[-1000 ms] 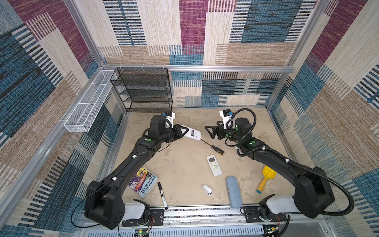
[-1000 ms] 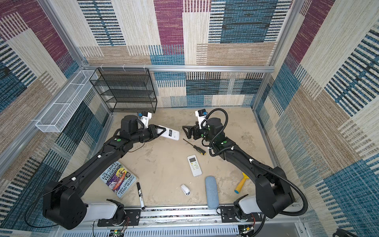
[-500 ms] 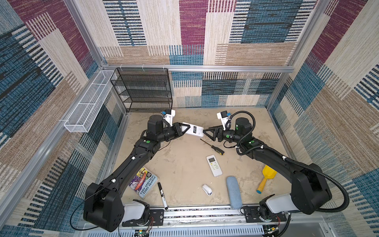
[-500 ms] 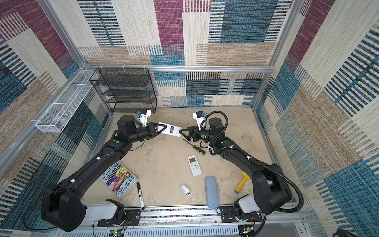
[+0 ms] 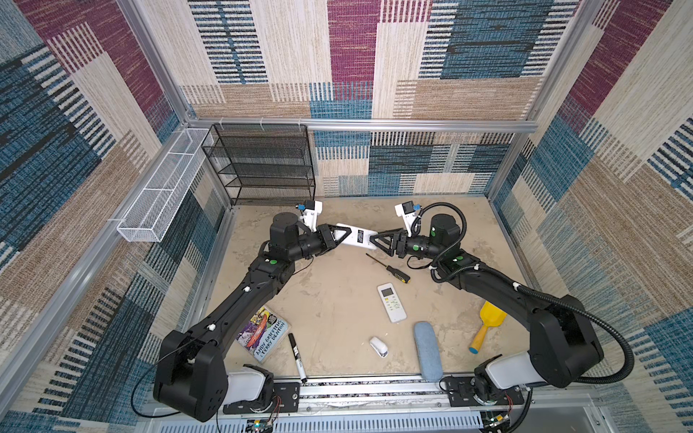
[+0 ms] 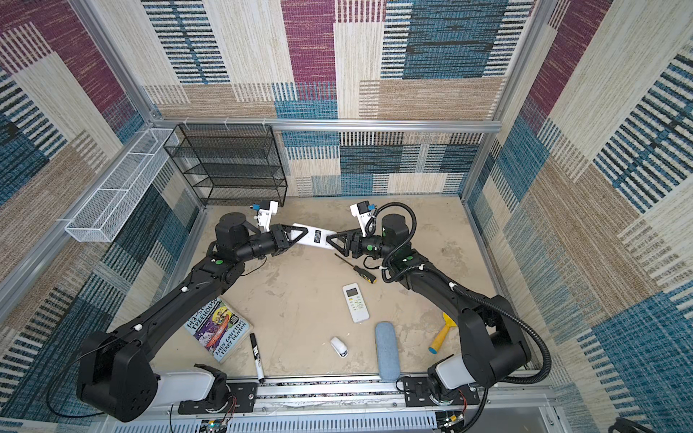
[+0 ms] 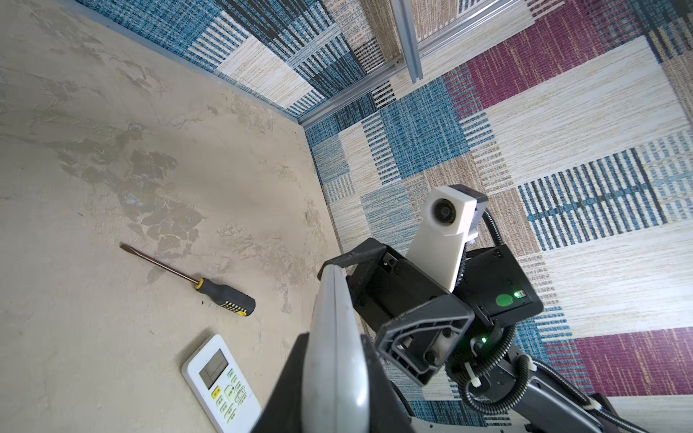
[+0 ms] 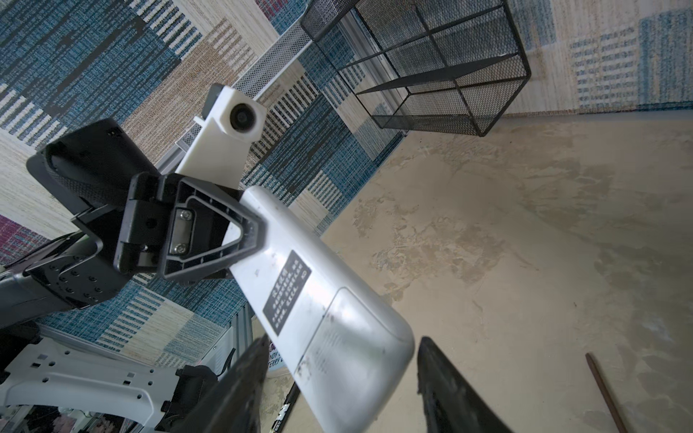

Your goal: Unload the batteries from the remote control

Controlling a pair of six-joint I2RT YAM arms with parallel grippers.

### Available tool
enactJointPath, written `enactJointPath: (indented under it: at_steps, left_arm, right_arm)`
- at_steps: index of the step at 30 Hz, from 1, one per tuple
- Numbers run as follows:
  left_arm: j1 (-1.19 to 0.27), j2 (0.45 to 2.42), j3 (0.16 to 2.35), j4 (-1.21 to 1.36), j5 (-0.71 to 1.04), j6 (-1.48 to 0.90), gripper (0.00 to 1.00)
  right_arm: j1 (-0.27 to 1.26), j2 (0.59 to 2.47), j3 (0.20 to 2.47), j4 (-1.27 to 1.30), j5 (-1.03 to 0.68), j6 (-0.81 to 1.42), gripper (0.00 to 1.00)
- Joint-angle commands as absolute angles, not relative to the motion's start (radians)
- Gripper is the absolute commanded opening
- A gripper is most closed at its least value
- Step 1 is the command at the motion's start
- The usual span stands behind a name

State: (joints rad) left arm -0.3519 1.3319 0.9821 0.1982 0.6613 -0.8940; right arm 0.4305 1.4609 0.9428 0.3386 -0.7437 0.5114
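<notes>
White glossy plastic remote control (image 5: 357,238) hangs above the mottled beige tabletop (image 5: 337,300), pinched at one end by the left gripper (image 5: 347,236). The right gripper (image 8: 342,340) straddles the other end, jaws spread, with a gap on one side. Its back cover (image 8: 348,337) is on and the batteries are hidden. Beneath lie a black-handled steel screwdriver (image 5: 390,268) and a second white push-button remote (image 5: 391,303).

Left arm (image 5: 245,294) and right arm (image 5: 491,286): matte black links, white cable clips (image 5: 246,289), round green markers (image 5: 273,261) at the joints. Each base housing (image 5: 245,386) is white. A white camera bracket (image 7: 446,232) with a round lens sits at each wrist. Left hand (image 5: 347,238) and right hand (image 5: 373,240): black triangular open-frame fingers (image 8: 251,230) fixed by silver screws (image 8: 183,215). A corrugated black conduit (image 5: 630,356) runs along the right arm.
</notes>
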Motion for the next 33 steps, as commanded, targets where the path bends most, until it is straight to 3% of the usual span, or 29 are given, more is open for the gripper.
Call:
enactJointPath:
  at_steps: [1, 25, 33]
  left_arm:
    - [-0.352, 1.334, 0.973, 0.311, 0.688, -0.94, 0.0]
    - [-0.351, 1.318, 0.948, 0.385, 0.711, -0.983, 0.0]
    - [-0.351, 1.312, 0.95, 0.382, 0.707, -0.986, 0.0]
  right_arm:
    - [0.431, 1.47, 0.954, 0.382, -0.781, 0.537, 0.63]
    - [0.431, 1.488, 0.966, 0.391, -0.768, 0.545, 0.38]
    - [0.431, 1.483, 0.963, 0.384, -0.754, 0.538, 0.43]
